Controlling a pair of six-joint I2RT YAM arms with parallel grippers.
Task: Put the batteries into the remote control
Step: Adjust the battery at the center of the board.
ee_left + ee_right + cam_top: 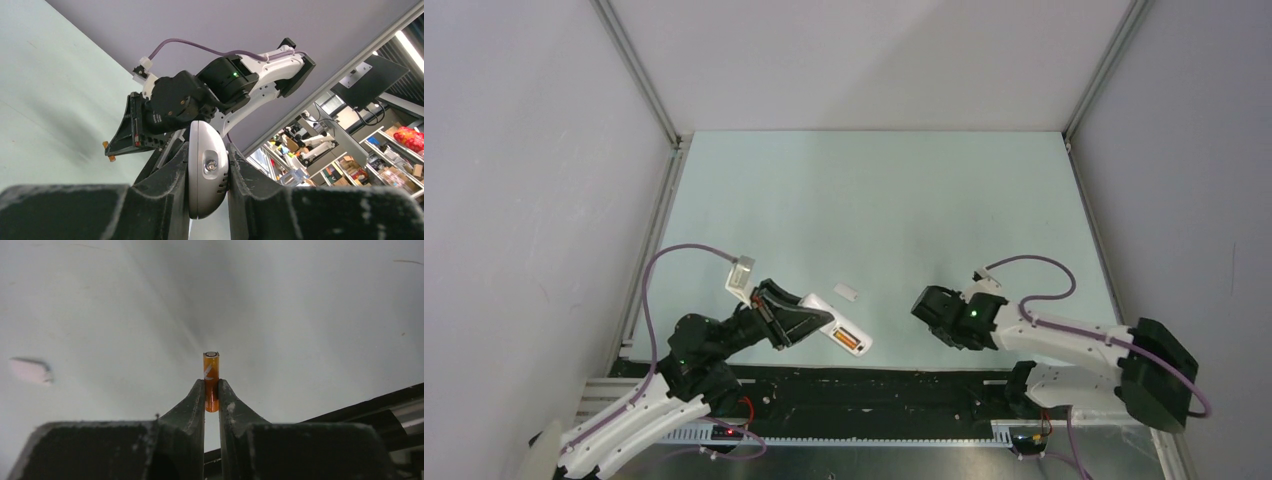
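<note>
My left gripper point(809, 316) is shut on the white remote control point(842, 331), holding it by one end high above the table's near edge. The remote's back faces up, and one orange battery point(852, 341) lies in its open recess. In the left wrist view the remote's rounded end point(207, 170) is clamped between my fingers point(170, 175). My right gripper point(927, 310) is shut on the second orange battery point(211, 372), which sticks out beyond the fingertips point(200, 395). The battery also shows in the left wrist view point(109, 151). It is apart from the remote, to its right.
A small white flat piece point(847, 291) lies on the pale green table between the two grippers, and shows blurred in the right wrist view point(30, 370). A black strip point(884, 385) runs along the near edge. Grey walls enclose the table.
</note>
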